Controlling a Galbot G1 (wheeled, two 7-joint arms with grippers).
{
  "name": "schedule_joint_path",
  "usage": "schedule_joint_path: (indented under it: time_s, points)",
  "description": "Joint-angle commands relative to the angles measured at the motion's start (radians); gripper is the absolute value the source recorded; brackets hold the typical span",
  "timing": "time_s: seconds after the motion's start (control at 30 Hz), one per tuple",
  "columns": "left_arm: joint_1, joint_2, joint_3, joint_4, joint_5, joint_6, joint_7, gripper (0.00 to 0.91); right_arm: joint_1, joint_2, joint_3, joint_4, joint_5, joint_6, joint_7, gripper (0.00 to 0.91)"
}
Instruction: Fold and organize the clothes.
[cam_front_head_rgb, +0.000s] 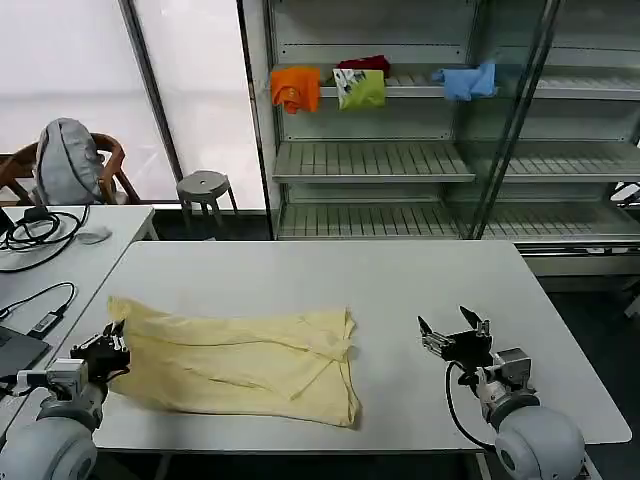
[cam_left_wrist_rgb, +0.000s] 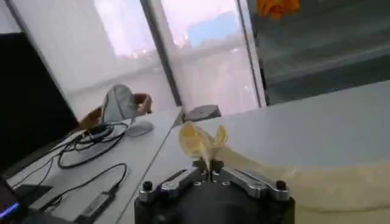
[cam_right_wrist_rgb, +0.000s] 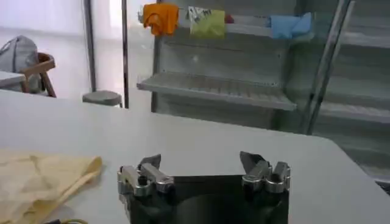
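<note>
The broad white tabletop (cam_front_head_rgb: 400, 290) carries the large pale cream-yellow T-shirt of thin soft fabric (cam_front_head_rgb: 240, 360), lying partly folded and rumpled on its near left part — spread flat, presumably so an edge can be drawn over. Its long axis runs side to side along the tabletop's near edge. At the shirt's left end the left gripper (cam_left_wrist_rgb: 210, 173) has its jaws closed on a pinch of cloth. Right of the shirt, well apart, the right gripper (cam_front_head_rgb: 455, 335) waits, jaws spread and empty.
</note>
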Motion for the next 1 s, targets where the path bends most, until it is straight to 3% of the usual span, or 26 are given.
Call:
schedule_joint_path:
  time_s: [0.03,0.47,1.0]
  points:
    - [-0.027,-0.055,0.148,-0.218,0.009,0.049,0.077,0.01,-0.029,0.001,0.025,0.011,-0.008,0.0,0.0,0.907]
    - [-0.178,-0.207,0.466,-0.155,0.012,0.012,0.139,0.01,-0.079,0.024,0.08,0.05,-0.031,-0.005,0.004,0.907]
    - [-0.315,-0.28,0.582,-0.015,-0.018,0.018,0.108,0.01,-0.089,0.035,0.094,0.049,-0.037,-0.008,0.004,0.907]
